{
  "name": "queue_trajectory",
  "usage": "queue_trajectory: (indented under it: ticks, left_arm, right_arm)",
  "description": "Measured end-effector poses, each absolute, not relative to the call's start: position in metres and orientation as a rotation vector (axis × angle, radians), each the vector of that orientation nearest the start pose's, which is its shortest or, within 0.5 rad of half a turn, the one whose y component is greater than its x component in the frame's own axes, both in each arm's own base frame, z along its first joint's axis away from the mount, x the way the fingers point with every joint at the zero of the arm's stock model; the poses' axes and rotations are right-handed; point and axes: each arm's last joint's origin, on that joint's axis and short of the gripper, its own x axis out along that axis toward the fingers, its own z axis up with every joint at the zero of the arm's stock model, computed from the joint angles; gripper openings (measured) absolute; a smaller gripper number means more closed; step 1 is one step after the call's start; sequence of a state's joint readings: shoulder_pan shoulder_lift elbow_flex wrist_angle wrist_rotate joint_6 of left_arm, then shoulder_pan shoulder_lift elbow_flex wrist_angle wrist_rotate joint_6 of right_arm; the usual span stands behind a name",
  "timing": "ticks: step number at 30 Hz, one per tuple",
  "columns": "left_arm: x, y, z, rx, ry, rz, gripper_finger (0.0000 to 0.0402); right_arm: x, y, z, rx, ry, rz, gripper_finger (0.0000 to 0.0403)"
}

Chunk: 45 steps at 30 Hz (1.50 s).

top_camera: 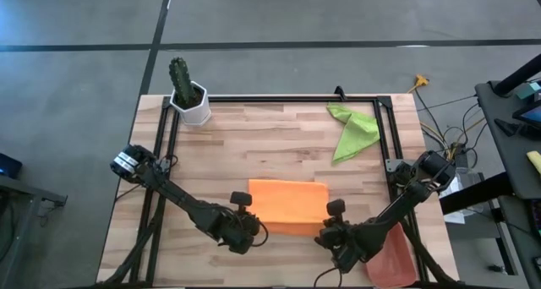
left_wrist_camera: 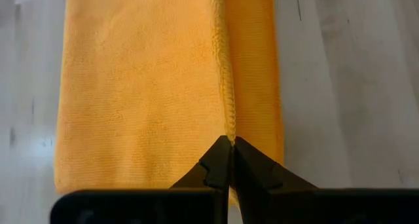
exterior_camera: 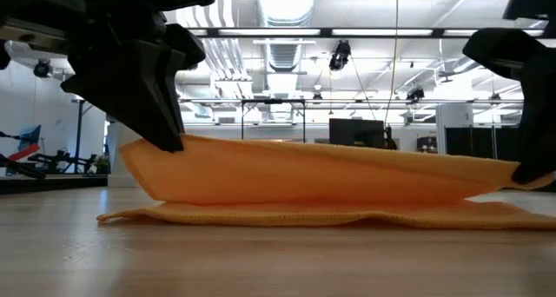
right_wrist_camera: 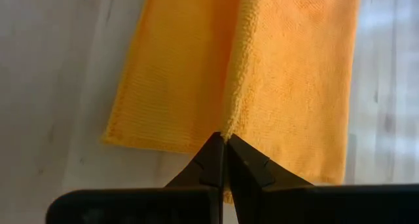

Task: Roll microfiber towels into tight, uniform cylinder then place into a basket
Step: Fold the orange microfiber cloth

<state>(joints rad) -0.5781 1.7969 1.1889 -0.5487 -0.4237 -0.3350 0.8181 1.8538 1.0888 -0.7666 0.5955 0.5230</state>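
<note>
a: where's the orange towel (top_camera: 287, 206)?

b: on the wooden counter (top_camera: 279, 145), toward the near edge and about midway across. it's partly folded: an upper layer lies over a lower one, and in the low view the upper layer is lifted off the lower one at its left corner, sloping down to the right.

a: what's holding it?

b: both tools. the left tool (left_wrist_camera: 230, 145) is clenched on a hem at the towel's near left corner, its fingers pressed together with the edge pinched between the tips. the right tool (right_wrist_camera: 224, 140) is clenched the same way on the near right corner.

a: and where do the arms sit?

b: the left arm reaches in from the counter's left side, the right arm from the right side, and both meet the towel at its near edge.

a: the other towel?

b: the green towel (top_camera: 352, 130) lies crumpled at the far right of the counter, well apart from the orange one and from both tools.

a: the basket?

b: the orange-brown basket (top_camera: 397, 257) is at the near right corner of the counter, just beside the right arm, which covers part of it.

a: anything else?

b: a white pot with a cactus (top_camera: 188, 93) at the far left corner, and a dark frame (top_camera: 279, 99) running around the counter's edges.
</note>
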Motion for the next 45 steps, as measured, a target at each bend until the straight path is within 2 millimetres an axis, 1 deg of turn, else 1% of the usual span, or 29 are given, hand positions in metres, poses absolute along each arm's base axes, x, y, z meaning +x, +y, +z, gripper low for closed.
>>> queue_trajectory:
  ticks: [5,13,19,24,27,31,33,38,42,45]
  left_arm:
    - [0.301,-0.183,0.184,0.251,1.017,0.03,0.0]
    - [0.3,-0.182,0.184,0.258,1.031,0.031,0.0]
    - [0.3,-0.183,0.183,0.246,1.042,0.01,0.0]
    - [0.299,-0.184,0.183,0.248,1.044,0.006,0.0]
    - [0.298,-0.183,0.183,0.255,1.057,0.009,0.0]
    - [0.297,-0.183,0.182,0.261,1.065,0.012,0.0]
    - [0.298,-0.183,0.184,0.262,1.067,0.012,0.0]
    - [0.295,-0.18,0.193,0.276,1.042,0.04,0.0]
    - [0.291,-0.177,0.205,0.277,1.008,0.059,0.0]
    - [0.289,-0.176,0.211,0.277,0.985,0.073,0.0]
  right_arm:
    - [0.231,0.223,0.145,-0.531,1.123,-0.109,0.0009]
    - [0.236,0.235,0.158,-0.521,1.094,-0.057,0.0009]
    - [0.237,0.238,0.156,-0.452,1.125,0.0,0.0009]
    - [0.239,0.241,0.156,-0.457,1.104,0.041,0.0009]
    - [0.241,0.244,0.157,-0.465,1.09,0.097,0.0009]
    - [0.242,0.245,0.158,-0.477,1.082,0.11,0.0009]
    - [0.243,0.245,0.159,-0.498,1.066,0.088,0.0009]
    - [0.242,0.244,0.17,-0.59,1.005,-0.039,0.0009]
    - [0.241,0.247,0.176,-0.606,0.988,-0.053,0.0009]
    - [0.24,0.251,0.18,-0.614,0.966,-0.058,0.0009]
